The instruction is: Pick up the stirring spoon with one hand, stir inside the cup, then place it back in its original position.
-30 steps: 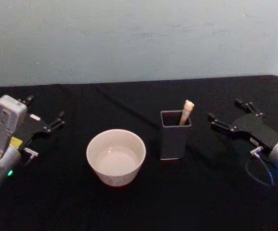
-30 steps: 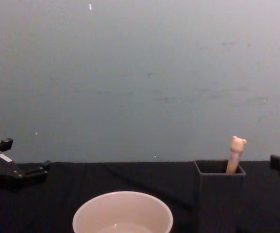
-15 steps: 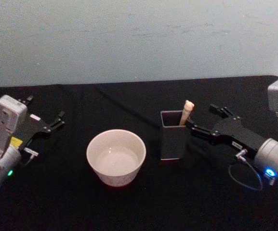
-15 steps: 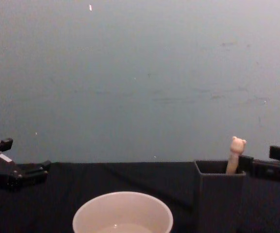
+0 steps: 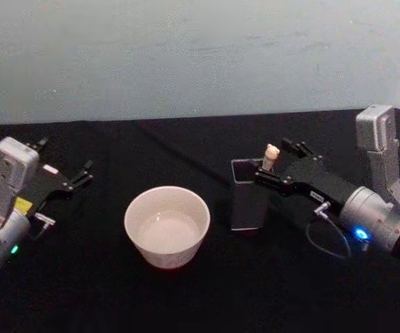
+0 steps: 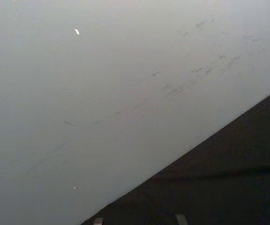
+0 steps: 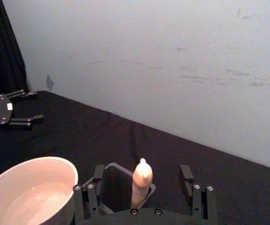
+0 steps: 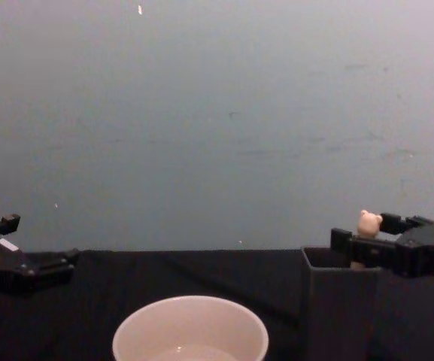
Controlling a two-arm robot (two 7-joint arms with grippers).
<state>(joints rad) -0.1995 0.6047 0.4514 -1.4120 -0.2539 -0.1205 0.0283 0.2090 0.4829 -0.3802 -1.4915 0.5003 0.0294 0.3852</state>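
Note:
The stirring spoon (image 5: 270, 156) stands in a dark grey square holder (image 5: 247, 201), its peach bear-head knob (image 8: 368, 222) sticking up above the rim. My right gripper (image 5: 276, 164) is open, with one finger on each side of the handle and no visible contact. In the right wrist view the handle (image 7: 142, 180) rises between the two spread fingers (image 7: 91, 193). The cream-white cup (image 5: 166, 225) sits on the table to the holder's left, apart from it. At the table's left side my left gripper (image 5: 80, 174) rests open and holds nothing.
A black cloth covers the table (image 5: 186, 298), and a pale blue-grey wall (image 8: 217, 120) rises behind it. A thin cable (image 5: 324, 239) loops beside the right wrist. Bare table lies between the cup and the left arm.
My right gripper has travelled left from the table's right side to the holder, and its open fingers now flank the spoon handle. The left arm, cup and holder have not moved.

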